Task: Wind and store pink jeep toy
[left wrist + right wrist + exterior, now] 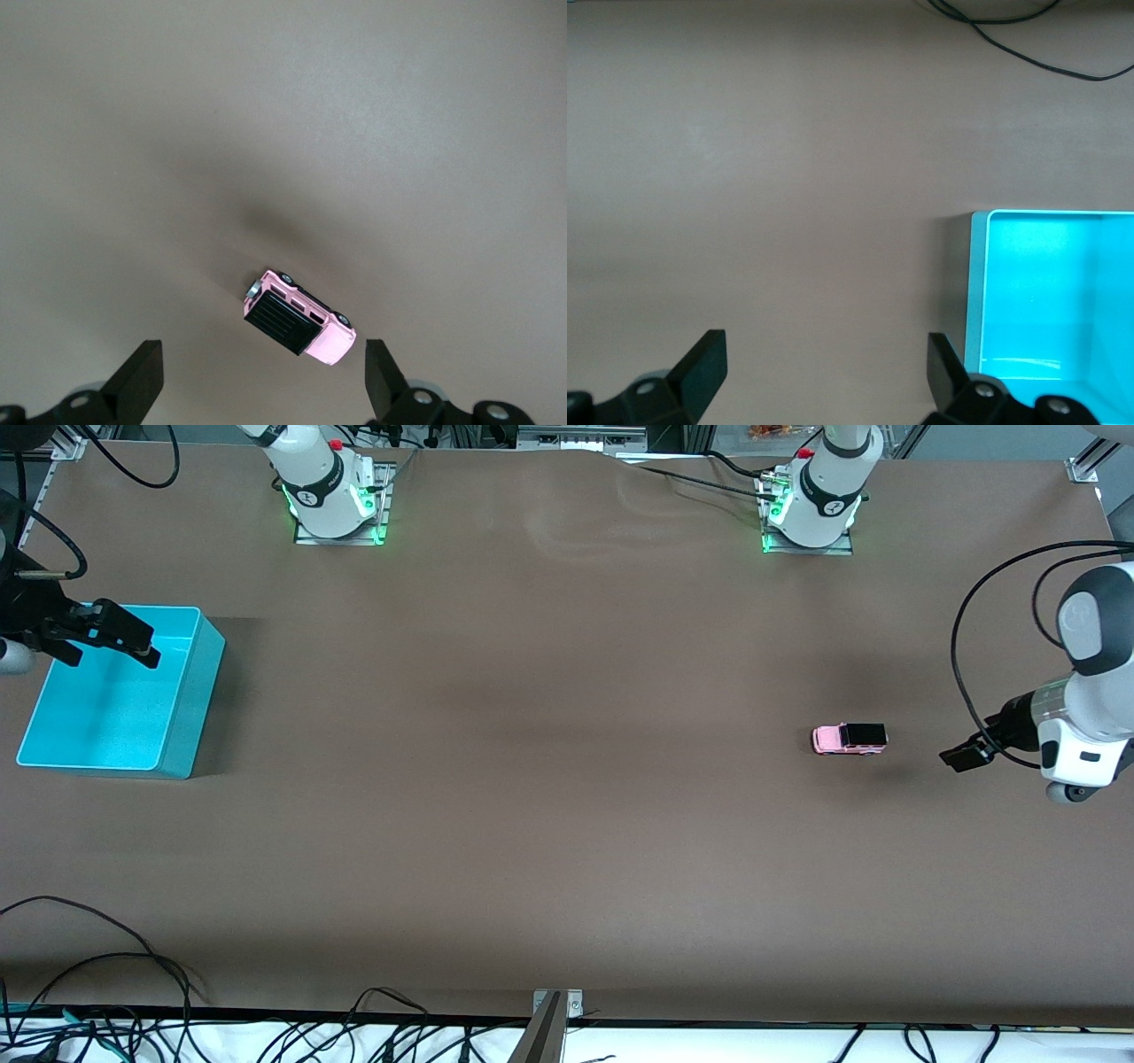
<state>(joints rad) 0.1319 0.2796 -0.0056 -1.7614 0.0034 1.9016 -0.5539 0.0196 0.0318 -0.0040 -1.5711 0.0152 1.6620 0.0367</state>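
The pink jeep toy (849,738) stands on its wheels on the brown table toward the left arm's end, with a light pink body and a black roof. In the left wrist view the jeep (299,317) lies just ahead of the fingers. My left gripper (970,751) (261,381) is open and empty, above the table beside the jeep and apart from it. My right gripper (111,655) (824,367) is open and empty, above the edge of the turquoise bin (190,700) (976,292) at the right arm's end. The bin holds nothing.
The two arm bases (332,500) (811,505) stand along the table edge farthest from the front camera. Loose black cables (115,965) lie at the edge nearest that camera, by a metal bracket (555,1005). A cable (1028,35) also shows in the right wrist view.
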